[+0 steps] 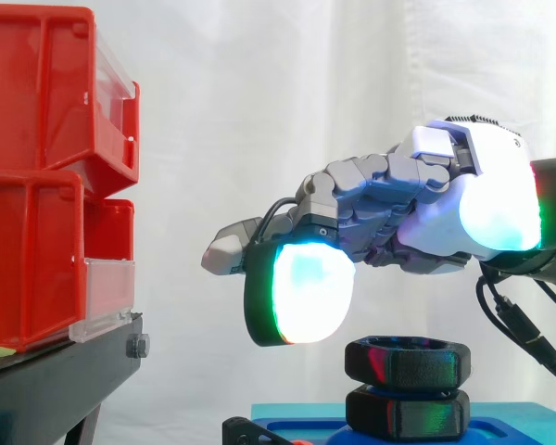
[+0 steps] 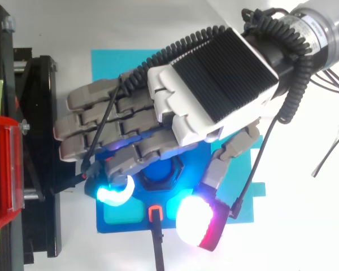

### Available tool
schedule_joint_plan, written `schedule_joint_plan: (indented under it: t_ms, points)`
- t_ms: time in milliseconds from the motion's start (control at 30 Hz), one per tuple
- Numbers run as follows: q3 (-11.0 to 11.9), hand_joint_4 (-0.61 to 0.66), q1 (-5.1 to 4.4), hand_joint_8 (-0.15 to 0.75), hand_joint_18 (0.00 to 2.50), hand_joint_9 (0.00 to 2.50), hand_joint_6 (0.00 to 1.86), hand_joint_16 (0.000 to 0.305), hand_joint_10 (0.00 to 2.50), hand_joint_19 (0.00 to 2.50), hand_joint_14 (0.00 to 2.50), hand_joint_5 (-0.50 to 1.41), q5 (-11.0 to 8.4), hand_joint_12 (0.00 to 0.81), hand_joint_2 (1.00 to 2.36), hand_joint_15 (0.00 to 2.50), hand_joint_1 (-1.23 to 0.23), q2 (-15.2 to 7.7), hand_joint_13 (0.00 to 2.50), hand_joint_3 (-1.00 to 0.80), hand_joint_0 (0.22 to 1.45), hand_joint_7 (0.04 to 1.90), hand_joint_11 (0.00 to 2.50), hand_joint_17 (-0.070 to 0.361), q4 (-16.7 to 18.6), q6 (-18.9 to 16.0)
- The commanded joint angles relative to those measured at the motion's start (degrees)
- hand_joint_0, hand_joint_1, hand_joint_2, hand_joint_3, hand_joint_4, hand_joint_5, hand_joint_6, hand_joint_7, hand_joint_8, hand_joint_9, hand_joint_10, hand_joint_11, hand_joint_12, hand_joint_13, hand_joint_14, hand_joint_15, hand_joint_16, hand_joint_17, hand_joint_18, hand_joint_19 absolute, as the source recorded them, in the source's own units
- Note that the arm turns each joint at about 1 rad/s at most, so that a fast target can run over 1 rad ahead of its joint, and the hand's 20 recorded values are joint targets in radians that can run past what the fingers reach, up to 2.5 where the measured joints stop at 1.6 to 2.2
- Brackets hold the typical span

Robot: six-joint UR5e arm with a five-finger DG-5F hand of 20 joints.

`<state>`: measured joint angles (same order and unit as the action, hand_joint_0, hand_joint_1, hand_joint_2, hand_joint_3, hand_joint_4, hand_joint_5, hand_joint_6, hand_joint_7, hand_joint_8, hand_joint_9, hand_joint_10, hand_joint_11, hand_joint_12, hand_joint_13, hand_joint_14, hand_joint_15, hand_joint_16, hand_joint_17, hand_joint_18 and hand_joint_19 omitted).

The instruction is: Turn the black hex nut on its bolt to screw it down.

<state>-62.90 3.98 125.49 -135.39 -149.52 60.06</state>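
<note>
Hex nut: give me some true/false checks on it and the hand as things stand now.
1. The hand is clamped on the black nut. False: in the side view it hangs above the nut with a clear gap between them.
2. The nut sits over a blue base. True.
3. The red bins stand at the right of the side view. False: they are at the left, on a black stand.
4. The hand's fingers are relaxed and hold nothing. True.
</note>
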Motion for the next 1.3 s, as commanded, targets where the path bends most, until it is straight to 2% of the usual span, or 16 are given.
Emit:
schedule_joint_plan:
  t_ms: [0, 333, 567, 667, 900, 1033, 1267]
  points:
    - [0.0, 0.29, -0.38, 0.308, 0.17, 0.26, 0.50, 0.051, 0.00, 0.03, 0.00, -0.17, -0.60, 0.369, 1.00, 0.00, -0.39, 0.0, 0.25, -0.50, 0.46, 0.89, 0.06, 0.116, -0.2, 0.0]
    - [0.0, 0.29, -0.64, 0.308, 0.16, 0.25, 0.50, 0.051, 0.00, 0.03, 0.00, -0.17, -0.60, 0.369, 1.00, 0.00, -0.38, -0.6, 0.25, -0.50, 0.46, 0.89, 0.07, 0.116, 0.3, 0.1]
    - [-0.1, 0.30, -0.20, 0.310, 0.17, 0.26, 0.50, 0.052, 0.00, 0.04, 0.00, -0.17, -0.25, 0.369, 1.00, 0.00, -0.38, -0.7, 0.25, -0.50, 0.46, 0.92, 0.07, 0.116, 0.0, 0.1]
    - [0.0, 0.30, -0.03, 0.310, 0.17, 0.26, 0.50, 0.051, 0.00, 0.03, 0.00, -0.16, 0.55, 0.369, 1.00, 0.00, -0.38, -0.7, 0.25, -0.50, 0.46, 0.96, 0.07, 0.115, -0.3, 0.1]
    - [-0.1, 0.31, 0.94, 0.311, 0.18, 0.26, 0.50, 0.051, 0.00, 0.03, 0.00, -0.15, 2.13, 0.369, 1.00, 0.00, -0.38, -0.7, 0.25, -0.50, 0.46, 1.07, 0.07, 0.115, -0.5, 0.1]
    - [-0.2, 0.32, 1.82, 0.311, 0.18, 0.26, 0.50, 0.051, 0.00, 0.04, 0.00, -0.16, 3.27, 0.368, 1.00, 0.00, -0.39, -0.7, 0.26, -0.50, 0.47, 1.09, 0.08, 0.115, -0.5, 0.1]
    - [-0.2, 0.32, 2.43, 0.310, 0.18, 0.27, 0.51, 0.051, 0.00, 0.04, 0.00, -0.17, 4.24, 0.367, 1.00, 0.00, -0.39, -1.3, 0.27, -0.50, 0.47, 1.07, 0.09, 0.115, -0.3, 0.0]
